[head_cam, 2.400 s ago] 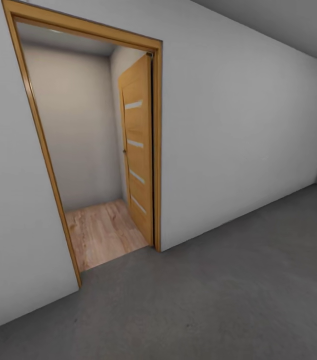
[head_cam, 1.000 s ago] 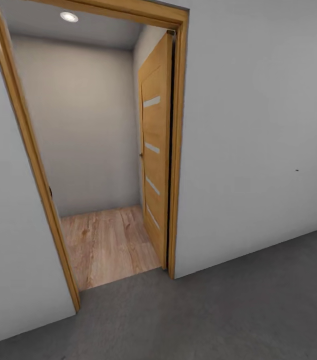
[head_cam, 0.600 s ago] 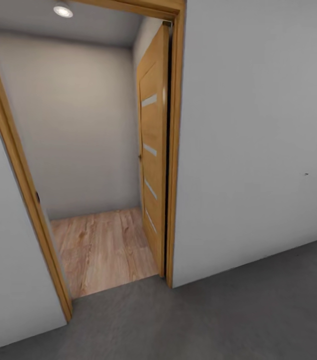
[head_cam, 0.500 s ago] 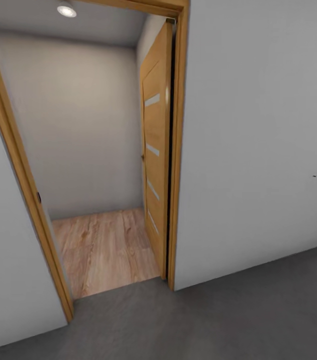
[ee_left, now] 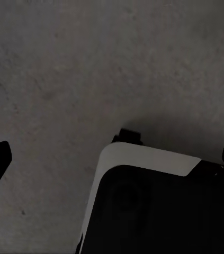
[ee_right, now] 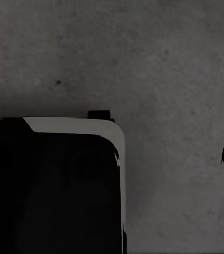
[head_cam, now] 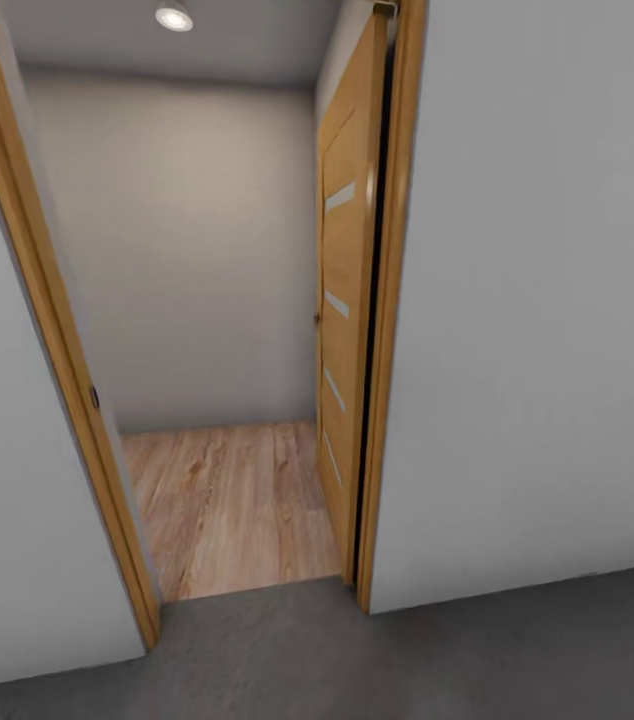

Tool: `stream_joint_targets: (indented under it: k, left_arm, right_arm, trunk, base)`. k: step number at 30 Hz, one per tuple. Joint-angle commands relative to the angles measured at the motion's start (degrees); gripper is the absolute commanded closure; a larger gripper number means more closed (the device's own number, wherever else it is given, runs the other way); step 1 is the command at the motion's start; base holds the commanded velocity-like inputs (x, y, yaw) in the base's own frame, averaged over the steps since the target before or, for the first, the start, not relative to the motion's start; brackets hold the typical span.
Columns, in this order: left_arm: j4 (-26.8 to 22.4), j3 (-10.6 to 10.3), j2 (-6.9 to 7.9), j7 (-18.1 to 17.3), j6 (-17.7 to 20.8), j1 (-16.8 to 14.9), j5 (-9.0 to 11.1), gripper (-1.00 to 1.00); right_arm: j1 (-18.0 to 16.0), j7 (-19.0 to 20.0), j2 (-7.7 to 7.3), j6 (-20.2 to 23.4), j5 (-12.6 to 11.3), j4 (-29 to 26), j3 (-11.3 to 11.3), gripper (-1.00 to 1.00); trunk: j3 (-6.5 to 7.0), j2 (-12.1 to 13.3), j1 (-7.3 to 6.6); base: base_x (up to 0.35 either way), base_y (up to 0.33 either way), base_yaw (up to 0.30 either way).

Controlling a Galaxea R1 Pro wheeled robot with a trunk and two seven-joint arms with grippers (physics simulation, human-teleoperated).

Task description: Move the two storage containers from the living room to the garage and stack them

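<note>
The head view faces an open doorway (head_cam: pixel 27 330) with a smooth honey-wood frame. From 6 o'clock, rough, mottled dark grey concrete floor (head_cam: pixel 407 660) runs to the threshold, where pale wood planks (head_cam: pixel 232 510) begin. At 1 o'clock a wood door (head_cam: pixel 345 330) with pale stripes stands swung inward, its top just in view. Flat grey-white walls (head_cam: pixel 547 300) flank the opening.

Both wrist views look down on concrete and a dark, white-edged robot body (ee_left: pixel 159 206). Black slivers at the edges show each gripper open.
</note>
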Motion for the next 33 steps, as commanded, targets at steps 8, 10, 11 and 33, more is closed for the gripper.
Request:
stream_joint_targets:
  k: [8, 10, 11, 33]
  left_arm:
    - [0.06, -0.49, 0.05, 0.18, -0.19, -0.06, 0.55, -1.00]
    - [0.05, -0.49, 0.06, 0.18, -0.19, -0.06, 0.55, -1.00]
    - [0.03, -0.49, 0.06, 0.18, -0.19, -0.06, 0.56, -1.00]
    - [-0.08, -0.49, 0.07, 0.10, 2.89, -0.06, 0.33, -1.00]
  right_arm:
    - [-0.06, -0.01, 0.02, -0.25, -0.37, 0.10, 0.48, -1.00]
    - [-0.05, -0.01, 0.02, -0.25, -0.34, 0.12, 0.48, -1.00]
    - [-0.04, -0.01, 0.02, -0.25, -0.32, 0.14, 0.48, -1.00]
    - [-0.06, 0.12, 0.00, -0.25, -0.21, 0.08, 0.48, -1.00]
  trunk:
    - [-0.07, -0.04, 0.03]
    - [-0.07, -0.04, 0.03]
    - [-0.07, -0.04, 0.03]
    - [-0.07, -0.04, 0.03]
  base:
    - [0.312, -0.078, 0.268]
    - [0.321, -0.010, 0.269]
    - [0.322, -0.005, 0.269]
    - [0.323, 0.000, 0.218]
